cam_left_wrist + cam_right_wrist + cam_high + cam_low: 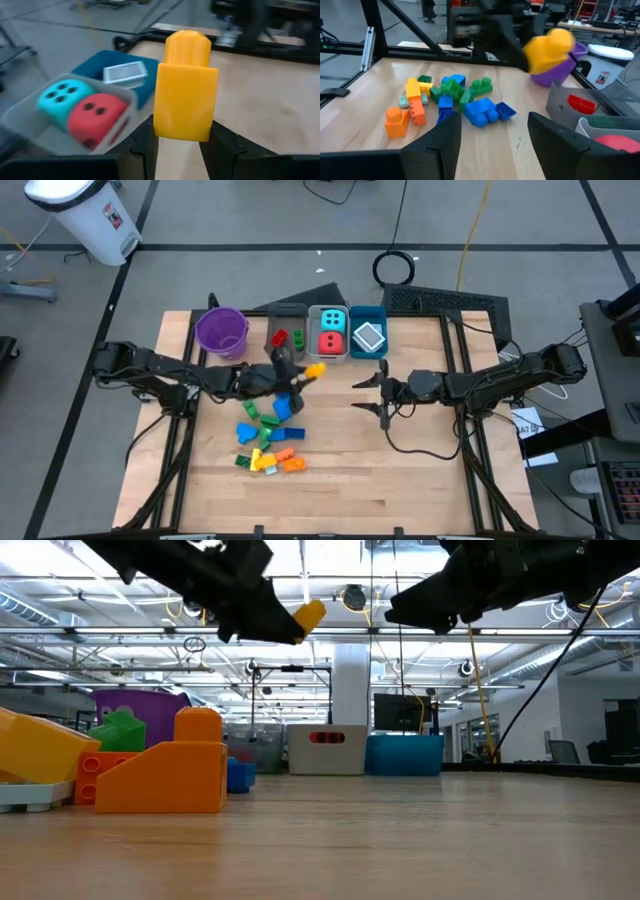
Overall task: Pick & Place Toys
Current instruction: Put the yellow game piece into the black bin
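Note:
My left gripper [300, 373] is shut on a yellow brick [184, 85], held in the air just in front of the bins; it also shows in the high view [315, 368], the low view [307, 615] and the right wrist view [550, 49]. A cyan die [61, 96] and a red die [95, 117] lie in the white bin [329, 333]. A heap of blue, green, yellow and orange bricks [268, 435] lies on the table. My right gripper [378, 393] is open and empty at the table's middle right. My left gripper pinches the yellow brick's lower part [180, 131] between its two fingers, one on either side. The brick stands out past the fingertips, stud end [187, 45] foremost, lifted clear of the table.
A purple bucket [221, 330] stands at the far left. A grey bin [286, 332] with red and green pieces, the white bin and a blue bin [368, 335] with a white flat piece stand in a row at the far edge. Bare table lies at the near right.

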Action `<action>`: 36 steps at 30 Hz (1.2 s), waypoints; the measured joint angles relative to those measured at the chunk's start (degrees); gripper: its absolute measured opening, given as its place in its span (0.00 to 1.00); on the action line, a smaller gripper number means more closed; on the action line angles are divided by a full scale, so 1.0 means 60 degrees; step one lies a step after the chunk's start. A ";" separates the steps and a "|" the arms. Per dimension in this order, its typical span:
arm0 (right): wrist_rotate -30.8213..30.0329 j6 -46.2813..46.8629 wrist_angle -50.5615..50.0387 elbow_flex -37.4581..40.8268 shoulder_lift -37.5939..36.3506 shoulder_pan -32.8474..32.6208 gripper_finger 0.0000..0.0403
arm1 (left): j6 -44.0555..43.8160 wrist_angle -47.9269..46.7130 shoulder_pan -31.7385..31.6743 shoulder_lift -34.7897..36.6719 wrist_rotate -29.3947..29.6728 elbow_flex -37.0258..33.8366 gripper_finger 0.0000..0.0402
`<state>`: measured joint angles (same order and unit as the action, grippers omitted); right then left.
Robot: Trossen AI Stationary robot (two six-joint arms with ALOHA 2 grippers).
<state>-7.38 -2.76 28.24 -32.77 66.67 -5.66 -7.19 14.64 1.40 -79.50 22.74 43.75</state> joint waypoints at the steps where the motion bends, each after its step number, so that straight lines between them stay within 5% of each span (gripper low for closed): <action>1: 0.0001 0.0002 0.0038 0.0000 0.0000 0.0002 0.50 | -0.0063 -0.0002 -0.0225 0.0000 0.0012 0.0000 0.31; 9: 0.0001 0.0013 0.0048 0.0000 0.0000 0.0002 0.50 | -0.0794 -0.0134 -0.2904 0.0000 0.0007 0.0000 0.31; 19: -0.0002 0.0017 -0.0017 0.0000 0.0000 0.0010 0.50 | -0.2161 -0.0112 -0.5832 -0.0923 -0.1603 -0.0004 0.31; 28: -0.0002 0.0013 -0.0032 0.0000 0.0000 0.0013 0.50 | -0.2286 0.0093 -0.6325 -0.1985 -0.2539 -0.0004 0.34; 36: -0.0002 0.0017 -0.0043 -0.0004 0.0000 0.0017 0.50 | -0.2268 0.0417 -0.6163 -0.1989 -0.2477 -0.0004 0.57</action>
<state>-7.40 -2.66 27.99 -32.80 66.67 -5.56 -20.80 17.15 -35.58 -91.44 7.88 43.72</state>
